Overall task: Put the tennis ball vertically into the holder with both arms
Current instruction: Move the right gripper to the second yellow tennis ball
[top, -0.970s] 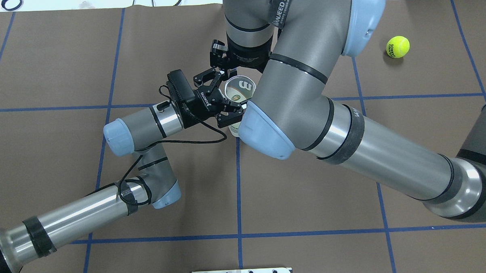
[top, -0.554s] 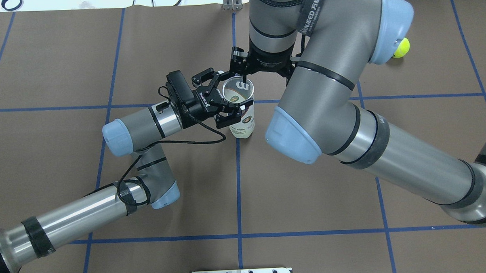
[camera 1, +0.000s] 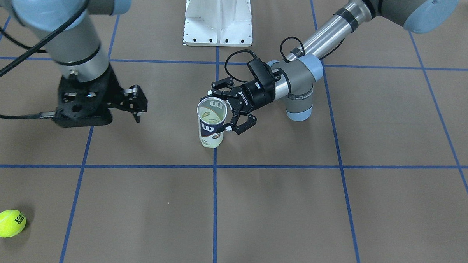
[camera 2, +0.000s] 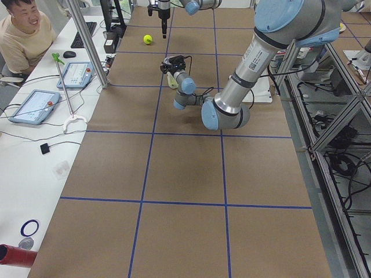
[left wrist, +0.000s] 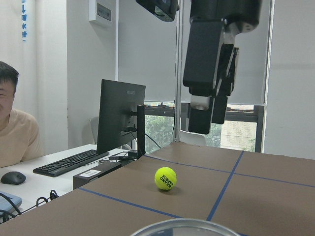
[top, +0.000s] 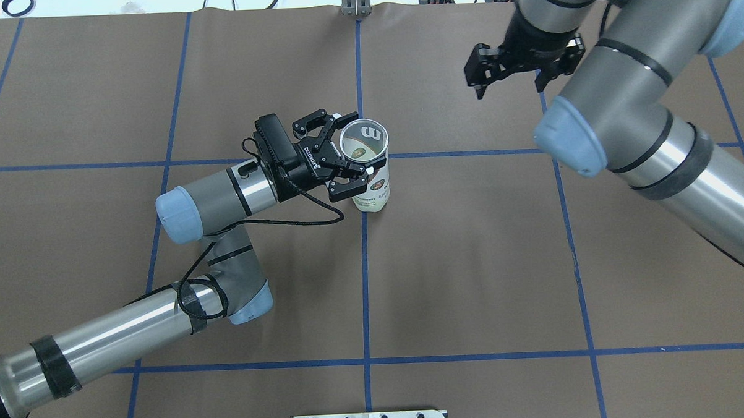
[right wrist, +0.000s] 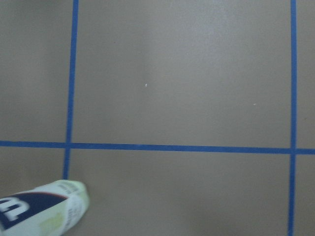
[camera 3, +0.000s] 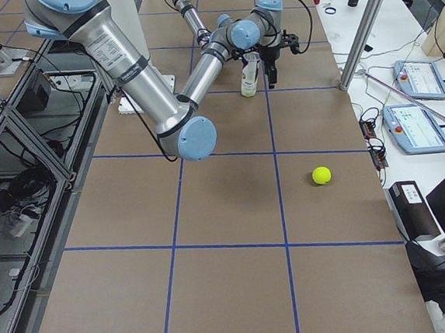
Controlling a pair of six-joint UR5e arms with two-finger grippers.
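Overhead, right arm [top: 629, 119] hides ball [camera 1: 8, 223]; holder [right wrist: 44, 209] cropped on right wrist.

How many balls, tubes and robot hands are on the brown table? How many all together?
tennis ball: 1
tube: 1
robot hands: 2 (left hand, right hand)
Total: 4

Left arm [camera 2: 249, 58] is near and large, reaching toward 11 o'clock across the desk [camera 2: 185, 191]. Left hand [camera 2: 170, 63] is at the top of the holder [camera 2: 172, 81]; grip unreadable at this size. Tennis ball [camera 2: 148, 39] lies on the desk at the holder's 11 o'clock, well apart. Right hand [camera 2: 162, 20] hangs at the ball's 1 o'clock. Operator [camera 2: 20, 35] sits at frame 10 o'clock.
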